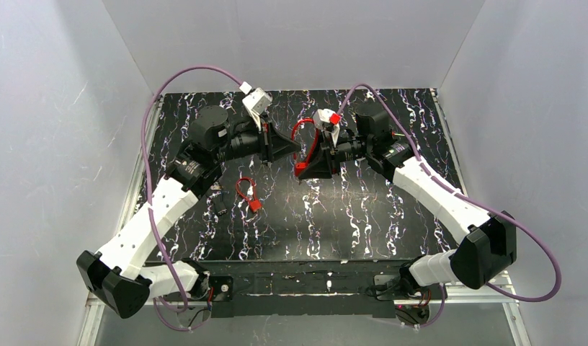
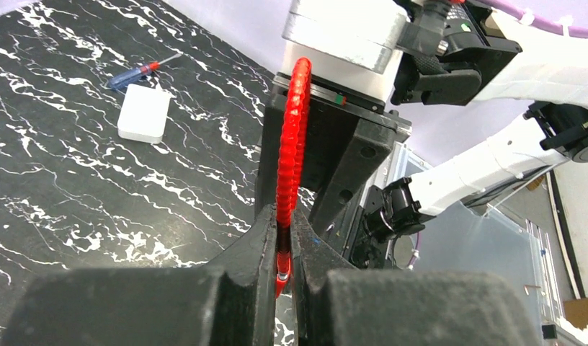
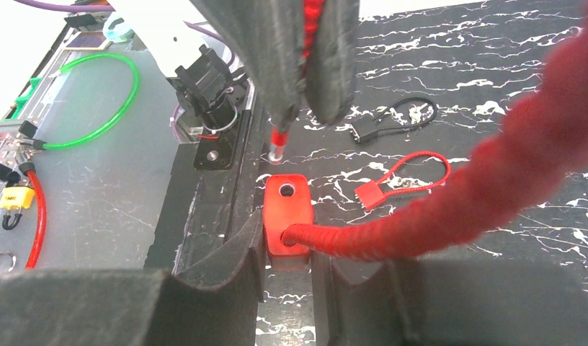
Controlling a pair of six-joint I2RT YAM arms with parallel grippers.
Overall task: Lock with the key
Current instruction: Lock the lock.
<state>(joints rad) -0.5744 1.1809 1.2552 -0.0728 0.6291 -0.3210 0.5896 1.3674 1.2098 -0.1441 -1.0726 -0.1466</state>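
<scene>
One lock (image 1: 303, 168): red, in air over tabletop (image 1: 363, 216), not yet closed.
Left end effector (image 2: 284, 241): closed on free end of cable (image 2: 294, 137).
Right end effector (image 3: 287, 263): closed on body (image 3: 285, 209).
Tip (image 3: 277, 150): just above body, near open hole, not inside.
Spare red lock (image 3: 368, 194), black lock (image 3: 364, 131): lying on tabletop, apart.
Done: seemingly pick-up and alignment.
Remaining: likely to push tip in, then turn key; key not visible.
</scene>
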